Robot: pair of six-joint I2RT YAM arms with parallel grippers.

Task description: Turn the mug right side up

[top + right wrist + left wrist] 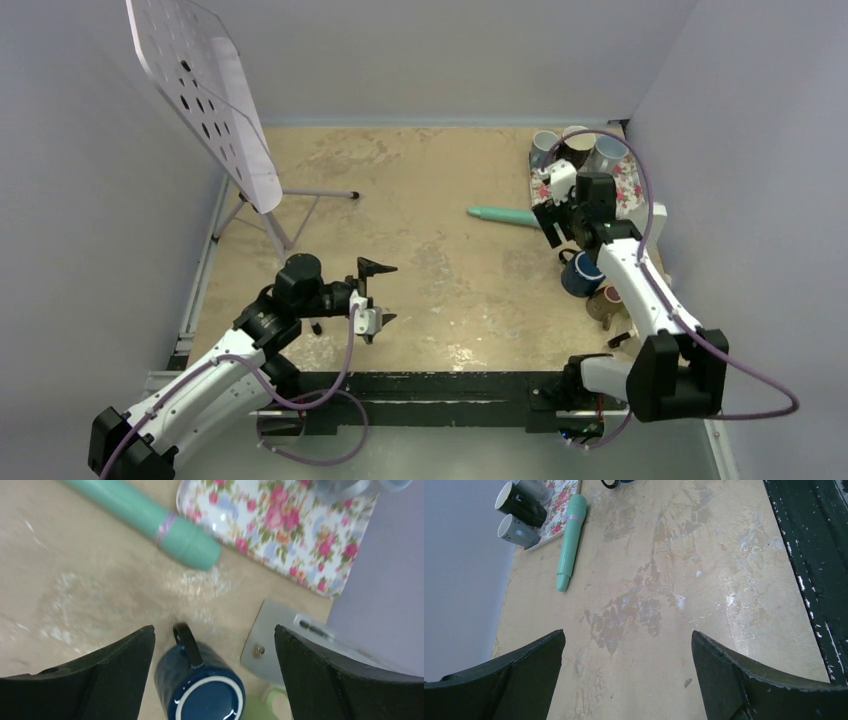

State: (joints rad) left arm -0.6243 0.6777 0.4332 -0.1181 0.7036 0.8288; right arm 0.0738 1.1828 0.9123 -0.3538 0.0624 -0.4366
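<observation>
A dark blue mug (580, 272) stands upside down on the table at the right, base up, with its black handle pointing away from the arm base. In the right wrist view the mug (200, 687) sits low between my fingers. My right gripper (553, 226) (214, 628) is open and hovers above and just beyond the mug without touching it. My left gripper (378, 294) (627, 632) is open and empty over bare table at the left-centre, far from the mug.
A teal cylinder (503, 215) (150, 517) lies beside a floral tray (628, 190) (280, 525) holding three mugs (578, 142). A pale green mug (607, 302) lies near the blue one. A metal bracket (270, 640) sits by the right wall. A perforated board on a stand (205, 90) is at the back left.
</observation>
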